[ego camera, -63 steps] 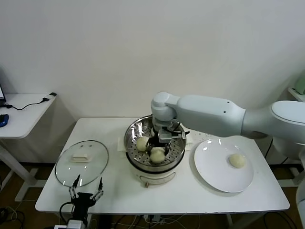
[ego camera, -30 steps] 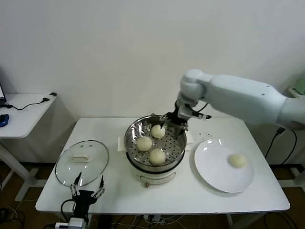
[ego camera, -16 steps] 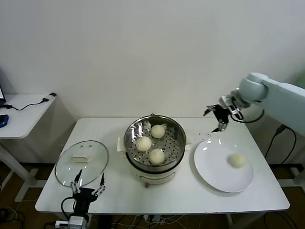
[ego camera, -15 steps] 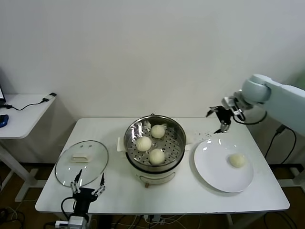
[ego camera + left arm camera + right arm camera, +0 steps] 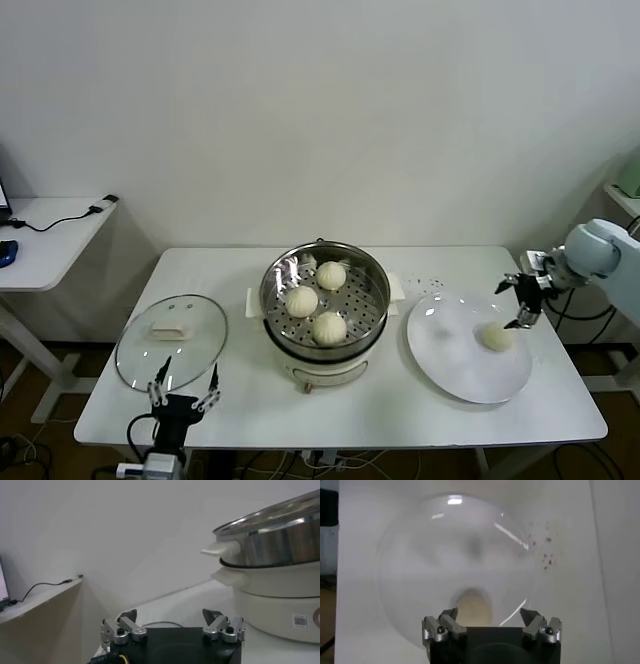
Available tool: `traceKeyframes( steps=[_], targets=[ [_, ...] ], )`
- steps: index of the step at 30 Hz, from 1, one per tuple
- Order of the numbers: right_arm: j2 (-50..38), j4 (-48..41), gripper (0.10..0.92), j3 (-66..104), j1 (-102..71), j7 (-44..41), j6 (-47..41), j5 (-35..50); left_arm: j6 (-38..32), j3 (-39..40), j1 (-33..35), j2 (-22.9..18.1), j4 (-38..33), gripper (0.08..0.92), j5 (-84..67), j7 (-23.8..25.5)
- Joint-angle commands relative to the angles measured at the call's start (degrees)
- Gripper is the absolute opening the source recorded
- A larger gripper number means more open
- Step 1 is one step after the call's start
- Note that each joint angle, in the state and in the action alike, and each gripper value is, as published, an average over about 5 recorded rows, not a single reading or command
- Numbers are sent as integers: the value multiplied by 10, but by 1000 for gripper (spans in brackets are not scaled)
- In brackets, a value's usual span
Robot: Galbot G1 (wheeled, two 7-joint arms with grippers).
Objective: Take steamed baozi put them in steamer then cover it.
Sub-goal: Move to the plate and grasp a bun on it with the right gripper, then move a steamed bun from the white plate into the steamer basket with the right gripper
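Observation:
The steamer [image 5: 326, 345] stands mid-table with three baozi on its perforated tray [image 5: 331, 275] [image 5: 301, 301] [image 5: 329, 327]. A fourth baozi [image 5: 496, 336] lies on the white plate [image 5: 450, 360] at the right. My right gripper [image 5: 521, 301] hovers open just above and beside that baozi; in the right wrist view the baozi [image 5: 474, 607] sits between and below the open gripper [image 5: 489, 616]. The glass cover [image 5: 172, 340] with its white handle lies on the table at the left. My left gripper [image 5: 181, 392] is parked open at the table's front left edge.
A white side table [image 5: 50, 225] with a cable stands at far left. In the left wrist view the steamer's steel wall [image 5: 280, 542] and white base show to one side of the left gripper [image 5: 169, 618].
My right gripper released the third baozi in the steamer, then swung right across the table and came down over the baozi on the plate. The left arm has not moved.

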Motion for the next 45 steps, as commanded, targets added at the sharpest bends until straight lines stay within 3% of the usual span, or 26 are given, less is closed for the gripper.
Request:
traceKeyframes(
  steps=[1, 12, 24, 34, 38, 45],
  targets=[
    [36, -88, 823, 108, -113, -9, 12, -98, 0, -1, 1, -2, 2, 823, 4, -1],
    [114, -138, 823, 92, -94, -11, 20, -108, 1, -3, -1, -3, 6, 823, 6, -1],
    [127, -151, 823, 57, -69, -20, 36, -107, 0, -4, -1, -5, 10, 823, 6, -2],
    [126, -154, 738, 52, -59, -24, 41, -102, -1, -6, 1, -5, 9, 823, 6, -2],
    [119, -148, 721, 33, -38, -26, 37, -71, -2, -4, 1, -6, 9, 823, 6, -2],
    [104, -111, 714, -109, 105, -26, 0, 69, -3, 0, 1, -5, 7, 823, 5, -1]
  ],
)
